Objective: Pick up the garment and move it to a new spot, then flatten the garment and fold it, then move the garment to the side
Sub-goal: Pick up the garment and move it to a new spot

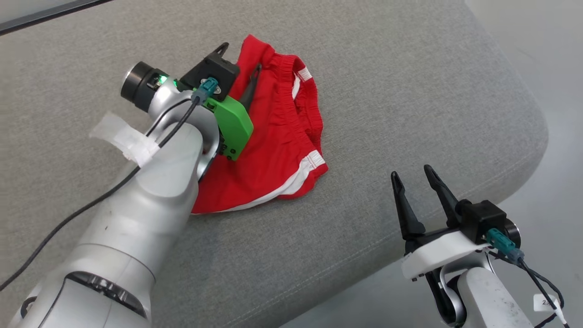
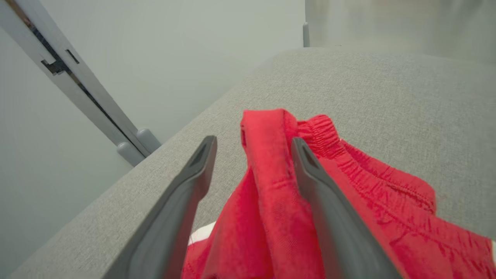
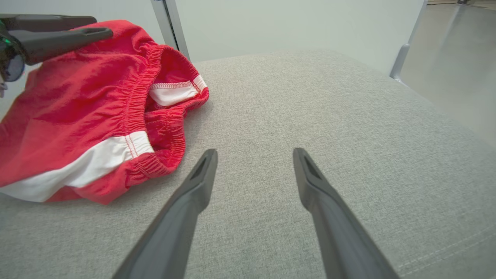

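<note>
Head view: the red garment (image 1: 273, 150) lies rumpled on the grey cushion (image 1: 410, 91), by my judgement neither flattened nor folded yet. My left gripper (image 1: 241, 57) stands apart around a raised fold. My right gripper (image 1: 411, 171), also apart, hovers nearby, touching nothing.

We note a silver-grey left arm (image 1: 150, 191) with a black cable (image 1: 82, 207) strapped on by white tape (image 1: 125, 139). The wrist has a black ring (image 1: 136, 84) with a green light, a green plate (image 1: 234, 125) and a teal plug (image 1: 207, 86). The left gripper (image 1: 241, 56) sits on a black block. The right gripper (image 1: 411, 171) has long dark fingers (image 1: 403, 205), a white bracket (image 1: 439, 255), a second plug (image 1: 498, 240), black leads and a small label (image 1: 544, 301).
</note>
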Controlling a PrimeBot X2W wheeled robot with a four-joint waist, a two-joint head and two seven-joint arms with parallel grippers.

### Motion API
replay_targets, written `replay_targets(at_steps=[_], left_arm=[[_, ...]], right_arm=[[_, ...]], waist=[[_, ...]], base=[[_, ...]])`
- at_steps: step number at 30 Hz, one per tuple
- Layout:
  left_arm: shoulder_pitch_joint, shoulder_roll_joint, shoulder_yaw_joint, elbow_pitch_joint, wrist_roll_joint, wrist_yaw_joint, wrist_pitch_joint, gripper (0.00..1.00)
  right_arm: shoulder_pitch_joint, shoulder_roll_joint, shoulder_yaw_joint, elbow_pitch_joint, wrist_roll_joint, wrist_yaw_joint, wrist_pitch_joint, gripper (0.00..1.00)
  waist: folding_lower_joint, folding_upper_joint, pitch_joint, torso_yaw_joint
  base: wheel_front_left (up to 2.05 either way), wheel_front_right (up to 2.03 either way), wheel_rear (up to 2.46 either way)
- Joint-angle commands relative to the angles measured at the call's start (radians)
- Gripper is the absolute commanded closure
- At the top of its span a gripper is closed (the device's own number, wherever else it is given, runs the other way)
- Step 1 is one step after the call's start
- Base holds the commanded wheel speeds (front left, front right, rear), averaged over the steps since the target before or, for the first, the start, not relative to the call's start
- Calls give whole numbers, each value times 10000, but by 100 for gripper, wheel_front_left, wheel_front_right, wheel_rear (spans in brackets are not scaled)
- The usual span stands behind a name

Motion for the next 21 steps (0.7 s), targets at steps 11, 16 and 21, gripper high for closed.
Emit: replay_targets(at_steps=[11,16,21], left_arm=[[2670,-1,-286,-2160,-1868,766,-295,0],[3628,-6,-70,-3107,-1977,1110,-294,0],[4993,111,203,-4374,-1787,1385,-289,0]], right_arm=[[180,-31,-650,493,-531,-3,-41,0],[-59,-135,-631,868,-448,-3,121,0],[-416,-425,-531,1467,-185,-3,456,0]], waist=[[0,-1,-1683,3298],[0,-1,-1881,3950],[0,-1,-2039,4539]], base=[[0,0,0],[0,0,0],[0,0,0]])
